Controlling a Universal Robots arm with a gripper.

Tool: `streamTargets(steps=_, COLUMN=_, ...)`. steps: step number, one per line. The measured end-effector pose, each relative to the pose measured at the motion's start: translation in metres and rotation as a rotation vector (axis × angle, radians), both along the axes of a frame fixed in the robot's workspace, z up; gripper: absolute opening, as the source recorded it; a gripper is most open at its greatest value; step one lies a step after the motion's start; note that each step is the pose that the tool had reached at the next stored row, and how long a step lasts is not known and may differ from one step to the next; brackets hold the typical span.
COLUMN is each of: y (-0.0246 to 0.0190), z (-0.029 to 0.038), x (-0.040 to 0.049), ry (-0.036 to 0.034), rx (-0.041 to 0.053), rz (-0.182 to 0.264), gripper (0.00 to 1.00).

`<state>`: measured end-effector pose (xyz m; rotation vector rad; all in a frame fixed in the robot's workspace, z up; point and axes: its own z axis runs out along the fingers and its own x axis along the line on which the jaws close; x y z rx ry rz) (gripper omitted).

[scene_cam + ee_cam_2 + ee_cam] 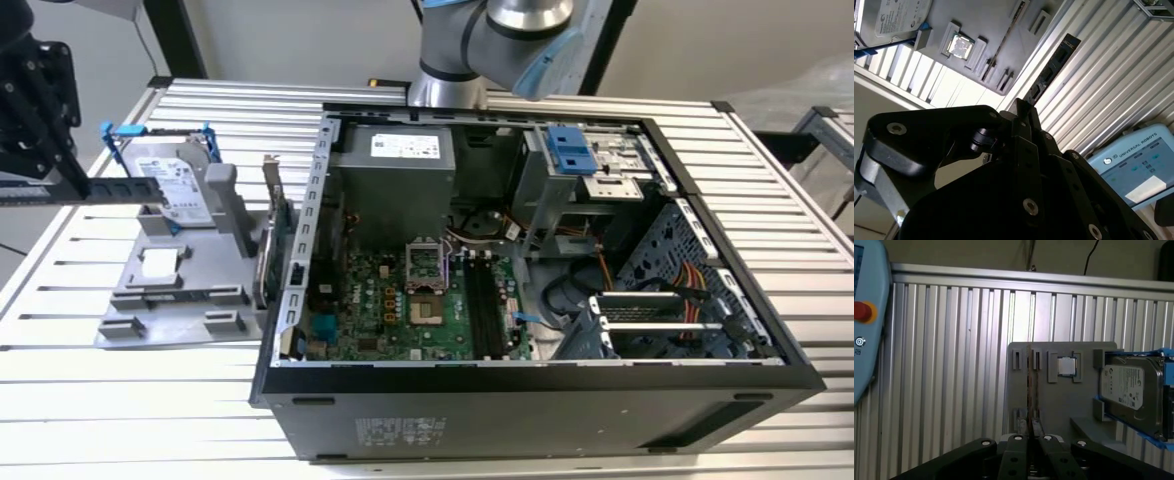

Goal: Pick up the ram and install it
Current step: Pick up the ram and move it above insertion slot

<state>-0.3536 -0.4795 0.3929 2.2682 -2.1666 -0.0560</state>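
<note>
The black tool [74,178] is clamped tight on the ram [123,191], a slim dark circuit-board stick, at the exterior view's left edge. There the stick juts out level from the fingertips. It crosses in front of the silver boxy hard drive [180,190] with blue clips, which stands in the grey plastic parts tray [174,305].

The exterior view also takes in the open black computer case [534,410], lying on the ribbed aluminium bench [134,410] just beside the tray. Its green motherboard [400,305] and long black memory slots [481,310] are well apart from the held stick.

In the first wrist view the ram [1030,385] appears edge-on, a thin dark line running away from the tool [1031,435] across the tray [1054,405]. A small square silver processor chip [1066,366] sits in a tray recess, with the hard drive [1131,390] beside it. A pale blue teach pendant [864,315] with a red button lies on the bench.

The second wrist view turns the ram [1054,65] to show its broad face with black chips, reaching out from the closed tool [1024,107] over the bench slats. The tray [979,20] and chip [959,45] lie just beside it.
</note>
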Motion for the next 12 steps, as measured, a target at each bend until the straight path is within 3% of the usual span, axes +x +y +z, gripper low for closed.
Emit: streamTargets(steps=12, y=0.0000, z=0.0063, x=-0.0001, ry=0.0000, rx=0.0000, rz=0.000, gripper=0.00)
